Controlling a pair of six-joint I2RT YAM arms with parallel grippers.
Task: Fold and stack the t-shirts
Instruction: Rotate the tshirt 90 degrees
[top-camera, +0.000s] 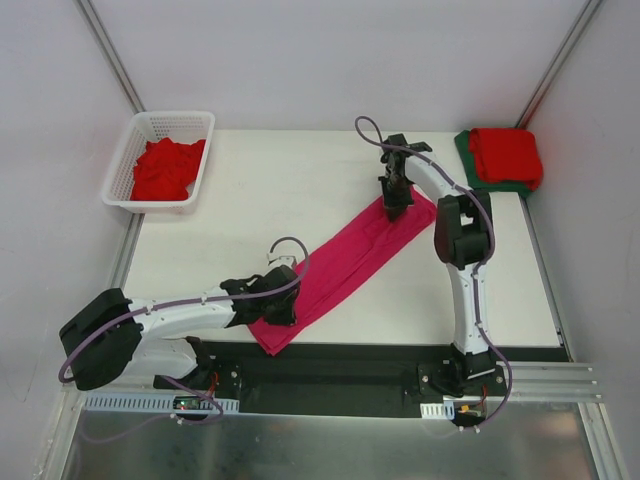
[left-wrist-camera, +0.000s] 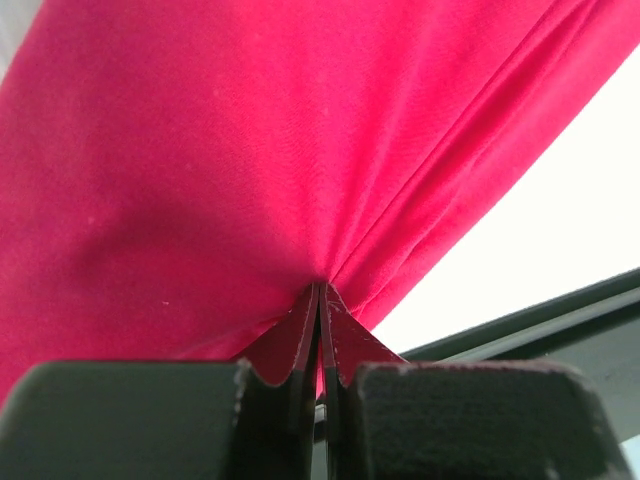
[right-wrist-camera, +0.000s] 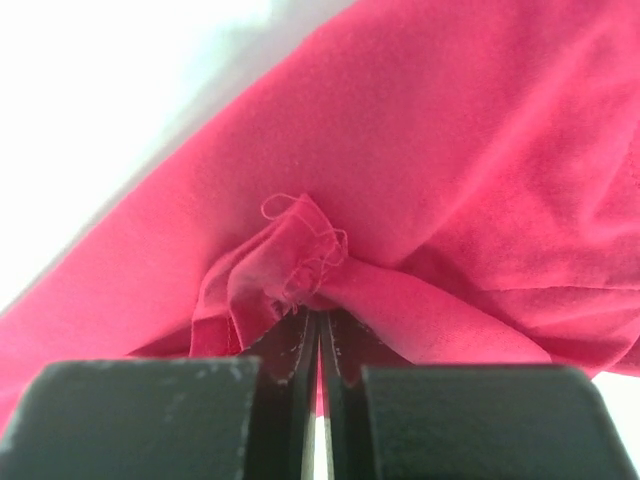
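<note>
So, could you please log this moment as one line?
pink shirt: long strip; left gripper: shut on near end; right gripper: shut on far end; far right: red shirt on green shirt; basket: red shirts

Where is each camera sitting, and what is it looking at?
Top external: above and behind, looking down at the table; both arms show.
Left wrist: on the left gripper, looking along its shut fingers at the pink t-shirt.
Right wrist: on the right gripper, fingers pinching the shirt's other end.
Shared: all see the pink t-shirt.
</note>
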